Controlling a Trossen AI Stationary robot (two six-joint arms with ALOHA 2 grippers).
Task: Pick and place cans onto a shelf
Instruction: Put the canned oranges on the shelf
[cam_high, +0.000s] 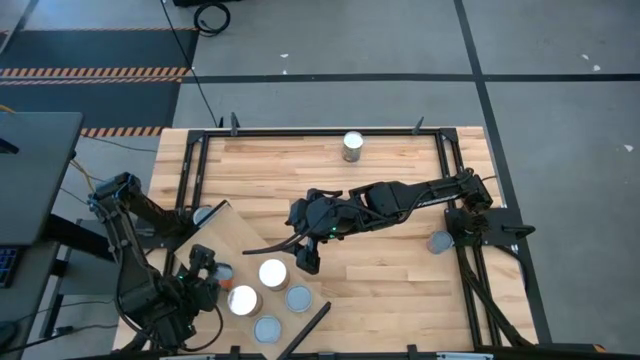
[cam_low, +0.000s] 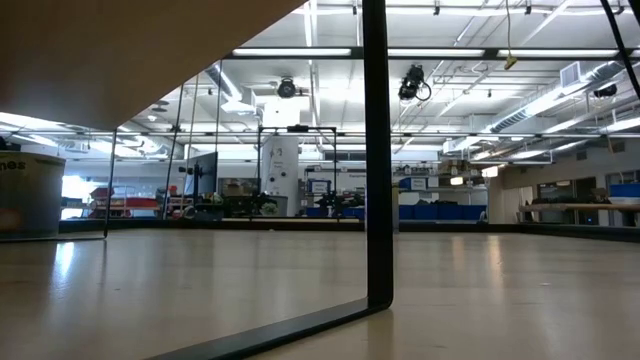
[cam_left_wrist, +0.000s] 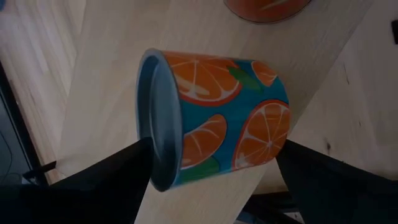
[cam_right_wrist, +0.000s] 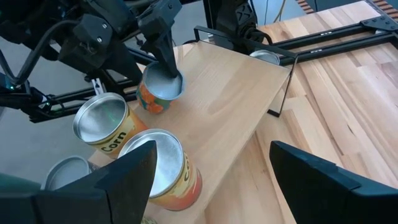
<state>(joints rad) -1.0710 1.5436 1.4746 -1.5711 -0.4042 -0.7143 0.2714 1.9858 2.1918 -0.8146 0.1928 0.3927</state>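
The pale wood shelf (cam_high: 232, 232) slants across the table's near left; its dark bar (cam_high: 305, 332) is at the near end. Several cans stand on it, two white-topped (cam_high: 273, 273) (cam_high: 243, 300) and two grey-blue (cam_high: 298, 298) (cam_high: 267, 328). My left gripper (cam_high: 207, 268) is at the shelf's left edge, shut on an orange-and-blue labelled can (cam_left_wrist: 217, 118), also seen in the right wrist view (cam_right_wrist: 155, 93). My right gripper (cam_high: 305, 255) hovers open and empty over the shelf's right edge, above the standing cans (cam_right_wrist: 165, 165). My left gripper holds the orange-label can endwise. One finger (cam_left_wrist: 124, 171) lies on the rim of its grey top (cam_left_wrist: 158, 124), the other (cam_left_wrist: 317, 177) stands at its bottom end (cam_left_wrist: 280, 134). The right wrist view shows a finger (cam_right_wrist: 165, 53) coming down onto the top. I cannot tell whether the can rests on the shelf.
One can (cam_high: 352, 146) stands at the table's far edge, another (cam_high: 438, 242) by the right arm's base, a third (cam_high: 203, 215) beside the shelf's far end. The low view shows the shelf's underside (cam_low: 150, 50), its dark bar (cam_low: 376, 150) and a can (cam_low: 25, 195).
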